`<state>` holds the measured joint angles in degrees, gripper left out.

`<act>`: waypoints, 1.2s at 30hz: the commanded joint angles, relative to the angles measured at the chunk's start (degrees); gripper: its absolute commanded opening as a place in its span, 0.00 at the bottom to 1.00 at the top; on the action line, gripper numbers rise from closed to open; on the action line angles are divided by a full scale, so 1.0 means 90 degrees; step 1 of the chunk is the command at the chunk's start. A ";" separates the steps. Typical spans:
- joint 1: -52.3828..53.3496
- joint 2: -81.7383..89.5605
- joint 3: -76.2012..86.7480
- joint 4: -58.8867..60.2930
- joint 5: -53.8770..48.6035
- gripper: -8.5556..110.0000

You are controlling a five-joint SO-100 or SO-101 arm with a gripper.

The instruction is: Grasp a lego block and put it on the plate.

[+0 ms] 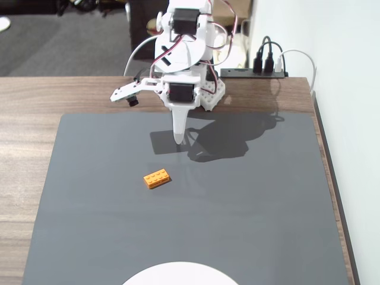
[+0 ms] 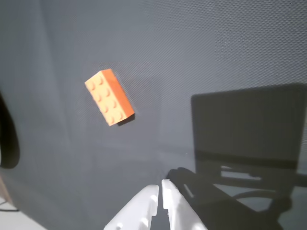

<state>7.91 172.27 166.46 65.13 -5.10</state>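
Note:
The orange lego block [image 1: 157, 178] lies flat on the grey mat, studs up, left of the mat's middle. It also shows in the wrist view [image 2: 109, 97], upper left. The white plate [image 1: 180, 274] shows only as an arc at the bottom edge of the fixed view. My white gripper [image 1: 179, 140] points down at the mat, behind and a little right of the block, well apart from it. In the wrist view my gripper [image 2: 160, 184] enters from the bottom edge with its jaws together and nothing between them.
The grey mat [image 1: 255, 202] covers most of the wooden table [image 1: 35, 101]. The arm's base [image 1: 208, 89] stands at the back edge, with a black USB hub and cables [image 1: 261, 68] to its right. A white wall runs along the right side.

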 commanded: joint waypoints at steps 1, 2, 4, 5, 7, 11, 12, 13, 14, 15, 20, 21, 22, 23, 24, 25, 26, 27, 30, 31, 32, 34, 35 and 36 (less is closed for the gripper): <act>0.0020 -0.0195 -0.0313 -0.0156 -0.0039 0.08; 0.0020 -0.0273 -0.0322 -0.0186 -0.0039 0.08; 0.0049 -0.0430 -0.0371 -0.0254 -0.0029 0.08; 0.0059 -0.0537 -0.0400 -0.0303 -0.0029 0.08; 0.0098 -0.0771 -0.0469 -0.0400 -0.0039 0.08; 0.0195 -0.1221 -0.0635 -0.0576 -0.0049 0.08; 0.0215 -0.1367 -0.0684 -0.0635 -0.0049 0.08; 0.0234 -0.1543 -0.0752 -0.0693 -0.0049 0.08; 0.0264 -0.1719 -0.0830 -0.0742 -0.0068 0.08; 0.0293 -0.1885 -0.0908 -0.0781 -0.0088 0.08; 0.0469 -0.2607 -0.1367 -0.0830 -0.0293 0.08; 0.0498 -0.2705 -0.1455 -0.0830 -0.0303 0.08; 0.0518 -0.2803 -0.1553 -0.0811 -0.0313 0.08; 0.0518 -0.2891 -0.1660 -0.0771 -0.0322 0.08; 0.0518 -0.2979 -0.1777 -0.0732 -0.0361 0.08; 0.0518 -0.3066 -0.1895 -0.0684 -0.0439 0.08; 0.0508 -0.3174 -0.2041 -0.0635 -0.0537 0.08; 0.0488 -0.3291 -0.2197 -0.0576 -0.0674 0.08; 0.0449 -0.3682 -0.2676 -0.0371 -0.0967 0.08; 0.0449 -0.3809 -0.2822 -0.0303 -0.1035 0.08; 0.0449 -0.3926 -0.2979 -0.0225 -0.1123 0.08; 0.0449 -0.4131 -0.3213 -0.0098 -0.1338 0.08; 0.0449 -0.4238 -0.3320 -0.0039 -0.1484 0.08; 0.0430 -0.4336 -0.3418 0.0020 -0.1650 0.08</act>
<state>12.39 134.03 139.66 64.34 -17.23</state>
